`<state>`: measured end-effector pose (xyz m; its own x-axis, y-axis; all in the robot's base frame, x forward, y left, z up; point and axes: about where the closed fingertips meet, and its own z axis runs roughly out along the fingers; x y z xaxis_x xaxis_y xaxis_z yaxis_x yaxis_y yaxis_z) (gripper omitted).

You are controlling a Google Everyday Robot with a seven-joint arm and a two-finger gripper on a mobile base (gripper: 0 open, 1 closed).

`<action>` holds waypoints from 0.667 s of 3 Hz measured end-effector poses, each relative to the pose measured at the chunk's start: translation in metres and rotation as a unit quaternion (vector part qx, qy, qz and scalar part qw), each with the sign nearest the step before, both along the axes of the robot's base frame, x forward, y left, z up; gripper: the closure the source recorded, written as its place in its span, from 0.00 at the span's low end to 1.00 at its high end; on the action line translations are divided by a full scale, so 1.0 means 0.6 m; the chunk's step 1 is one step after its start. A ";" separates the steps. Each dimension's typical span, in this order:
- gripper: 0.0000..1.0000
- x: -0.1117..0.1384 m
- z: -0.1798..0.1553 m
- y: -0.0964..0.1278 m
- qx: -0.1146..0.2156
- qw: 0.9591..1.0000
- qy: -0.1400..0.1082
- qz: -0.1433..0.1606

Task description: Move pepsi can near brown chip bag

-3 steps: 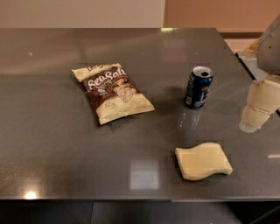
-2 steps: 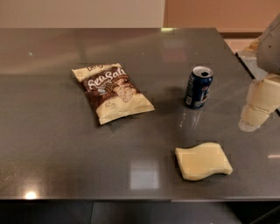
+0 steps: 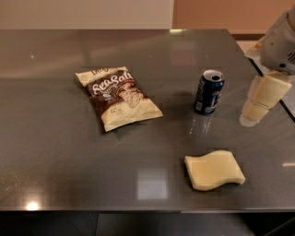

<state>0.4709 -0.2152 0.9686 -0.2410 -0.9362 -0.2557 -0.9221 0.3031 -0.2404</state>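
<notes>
One glossy grey table | pale wall behind | end effector right of pepsi can, openness unclear

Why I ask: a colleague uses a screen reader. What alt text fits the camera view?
A small dark blue pepsi can stands upright on a dark grey table, apart from the flat brown chip bag lying to its left. The cream gripper hangs at the right edge, not touching the can; a pale-yellow wavy block lies in front.
</notes>
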 end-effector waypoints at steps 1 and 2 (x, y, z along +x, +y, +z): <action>0.00 0.060 -0.018 0.004 0.026 1.000 0.000 -0.011; 0.00 0.119 -0.048 0.009 0.051 0.999 0.009 -0.017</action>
<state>0.5424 -0.2098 0.9398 -0.2781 -0.8967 -0.3444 -0.9144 0.3570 -0.1911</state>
